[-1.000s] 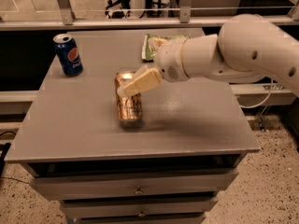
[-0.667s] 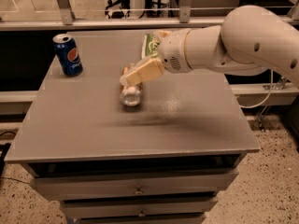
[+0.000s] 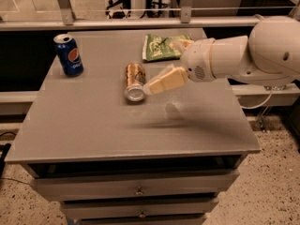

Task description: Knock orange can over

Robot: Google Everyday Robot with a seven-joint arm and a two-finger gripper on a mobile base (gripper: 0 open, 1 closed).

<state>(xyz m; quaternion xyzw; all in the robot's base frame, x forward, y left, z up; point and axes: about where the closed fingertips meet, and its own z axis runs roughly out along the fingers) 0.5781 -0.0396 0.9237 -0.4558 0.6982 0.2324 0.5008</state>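
Observation:
The orange can (image 3: 134, 81) lies on its side near the middle of the grey table (image 3: 93, 125), its silver top facing the front. My gripper (image 3: 159, 84) hangs just above the table right of the can, its cream fingertip close to the can's right side. My white arm (image 3: 243, 57) reaches in from the right.
A blue Pepsi can (image 3: 68, 55) stands upright at the table's back left. A green snack bag (image 3: 161, 46) lies at the back, behind my gripper. A railing runs behind the table. Drawers sit below the front edge.
The orange can has shifted a little, still on its side. My gripper has swung from the can's top to its right side.

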